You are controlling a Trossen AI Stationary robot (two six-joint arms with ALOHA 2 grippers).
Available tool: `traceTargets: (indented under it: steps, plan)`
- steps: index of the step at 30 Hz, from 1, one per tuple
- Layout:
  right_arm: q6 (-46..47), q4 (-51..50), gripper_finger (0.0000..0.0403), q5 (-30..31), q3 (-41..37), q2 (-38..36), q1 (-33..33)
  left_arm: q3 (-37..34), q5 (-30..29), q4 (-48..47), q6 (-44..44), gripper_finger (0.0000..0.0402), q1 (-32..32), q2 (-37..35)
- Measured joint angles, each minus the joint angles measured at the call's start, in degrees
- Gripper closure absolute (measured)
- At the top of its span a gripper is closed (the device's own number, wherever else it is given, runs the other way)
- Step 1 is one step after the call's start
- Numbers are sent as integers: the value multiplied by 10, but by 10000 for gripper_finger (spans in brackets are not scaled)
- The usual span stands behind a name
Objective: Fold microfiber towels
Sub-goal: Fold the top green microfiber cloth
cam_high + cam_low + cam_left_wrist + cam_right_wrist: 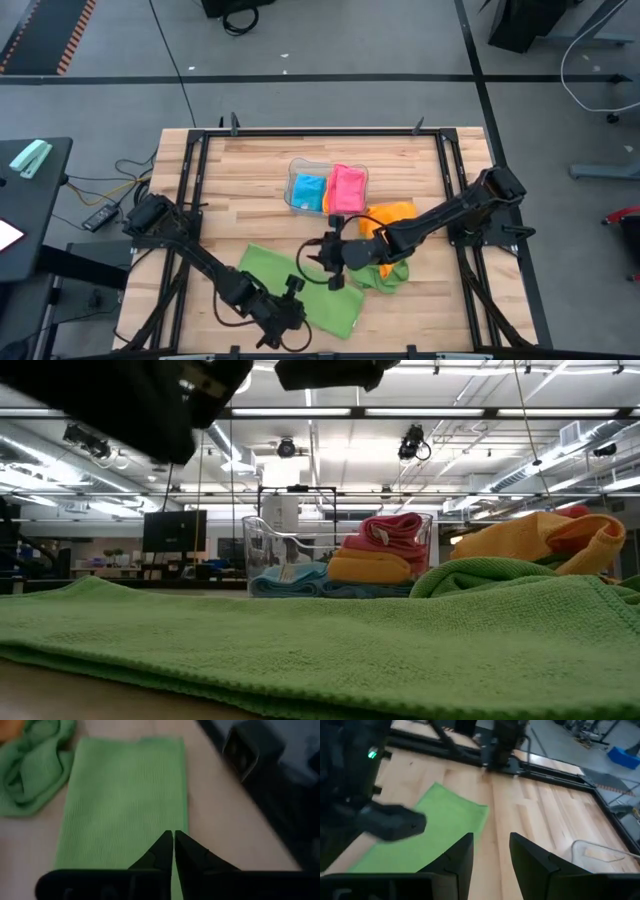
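While our two dark arms are working over the wooden counter [420, 300], a green microfiber towel [300, 285] is lying flat near its front edge, folded into a long rectangle. Our left gripper [173, 840] is hovering over the near end of that flat green towel with its fingers pressed together and nothing between them; in the high view the same gripper [283, 318] is sitting at the towel's front edge. Our right gripper [490, 851] is hanging above bare wood beside the towel's far corner, its fingers standing partly apart and holding nothing; from above it [330, 258] is showing near the middle of the counter, between the flat towel and a second, crumpled green towel [385, 272]. We are seeing that crumpled towel bunched just beside an orange towel [392, 213], which is lying loose to the right of a clear plastic tray [296, 166]. Inside the tray, a blue towel [308, 190] and a pink towel [346, 188] are sitting folded side by side. From counter height, the flat green towel [300, 640] is filling the foreground, with the tray [262, 550] behind it, where a folded orange towel [370, 568] is also resting under the pink one [390, 530], and the loose orange towel [540, 540] is rising at the right.
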Motion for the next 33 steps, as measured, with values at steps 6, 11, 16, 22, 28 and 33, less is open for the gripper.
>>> traceTargets:
  steps: [6, 11, 16, 22, 28, 33]
  plan:
    - [-16, -44, 264, -50, 0, 0, 26, 0, -4, 57, -65, 341, -19, 0]
    - [-32, -117, 252, -106, 0, 0, 45, 0, -4, 67, -127, 321, -32, 0]
    - [-56, -179, 232, -140, 0, 1, 78, 0, -5, 72, -154, 318, -33, 0]
    - [-73, -178, 209, -157, -21, 7, 126, 0, -55, 60, -208, 332, -10, 0]
    - [-75, -160, 205, -151, -49, 7, 163, 0, -76, 51, -281, 340, 23, 0]
    - [-74, -125, 205, -148, -76, 7, 169, 0, -78, 60, -326, 335, 46, 0]
